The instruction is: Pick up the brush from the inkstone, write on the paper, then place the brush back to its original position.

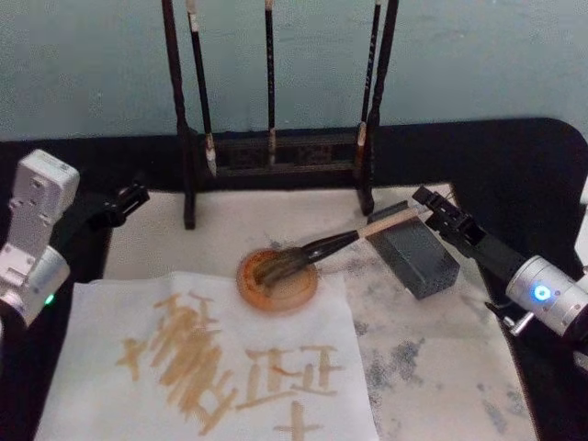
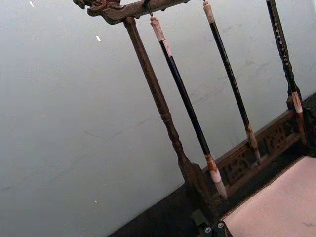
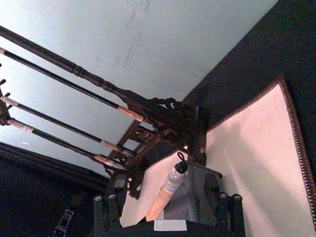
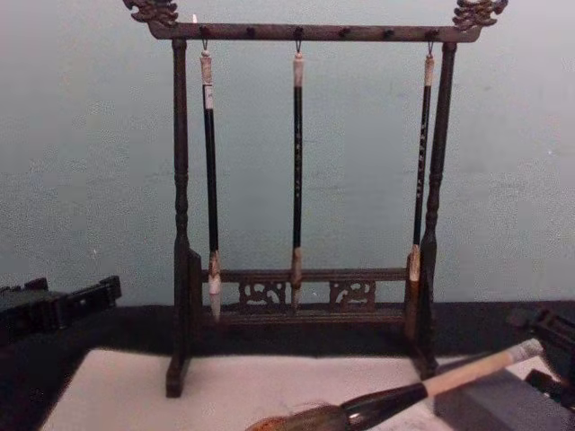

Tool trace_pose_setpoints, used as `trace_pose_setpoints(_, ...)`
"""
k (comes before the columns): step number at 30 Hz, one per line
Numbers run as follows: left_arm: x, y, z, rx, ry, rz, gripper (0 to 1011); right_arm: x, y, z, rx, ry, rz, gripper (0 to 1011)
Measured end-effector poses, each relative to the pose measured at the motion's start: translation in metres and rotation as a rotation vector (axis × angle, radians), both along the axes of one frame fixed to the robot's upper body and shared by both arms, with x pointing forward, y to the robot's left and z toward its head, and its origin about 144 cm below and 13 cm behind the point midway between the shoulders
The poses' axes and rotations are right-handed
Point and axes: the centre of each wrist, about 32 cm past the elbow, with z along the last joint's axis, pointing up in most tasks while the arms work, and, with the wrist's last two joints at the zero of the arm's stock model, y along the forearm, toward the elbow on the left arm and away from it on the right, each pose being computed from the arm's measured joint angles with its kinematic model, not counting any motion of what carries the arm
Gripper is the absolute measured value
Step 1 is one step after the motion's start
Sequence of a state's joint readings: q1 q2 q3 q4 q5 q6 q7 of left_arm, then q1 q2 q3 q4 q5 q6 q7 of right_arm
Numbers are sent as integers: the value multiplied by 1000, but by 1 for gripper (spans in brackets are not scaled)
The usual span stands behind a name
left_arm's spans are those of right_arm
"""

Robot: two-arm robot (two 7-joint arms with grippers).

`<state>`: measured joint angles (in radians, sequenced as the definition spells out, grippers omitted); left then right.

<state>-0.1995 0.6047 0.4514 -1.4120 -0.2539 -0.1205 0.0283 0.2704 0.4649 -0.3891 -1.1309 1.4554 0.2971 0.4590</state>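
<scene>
Brush is down, not lifted: bushy brown-grey head in the inkstone, pale tan handle propped on a block. Left to right: left hand sits at the far left edge of the mat, well apart from the brush, looks parked; open. Paper lies flat front-left, thin white sheet, carries broad tan strokes. Inkstone is a round, shallow orange-brown dish touching the paper's far edge. From it the brush's long axis runs up and right: bristles, glossy black ferrule, then the smooth round handle resting across a matte dark grey rectangular block. Handle end points straight at the right hand, which is just beyond the block. In the right wrist view its fingers stand open on either side of the handle tip, gaps showing both sides, gripping nothing. Right arm is clearly the nearer one; judging by this, the next move turns on the fingers closing squarely across that slanted handle near its end, where the heavy bristle end would tend to droop. Behind stands a dark carved wooden rack with three thin black brushes hanging. Underneath is a pale felt mat smudged grey, on a black table.
</scene>
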Motion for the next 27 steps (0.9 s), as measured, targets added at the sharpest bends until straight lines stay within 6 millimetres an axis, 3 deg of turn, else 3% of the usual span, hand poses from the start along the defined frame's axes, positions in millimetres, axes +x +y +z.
trace_pose_setpoints(27,0,0,0,0,0,0,1002,5,-3,-5,37,10,0,1003)
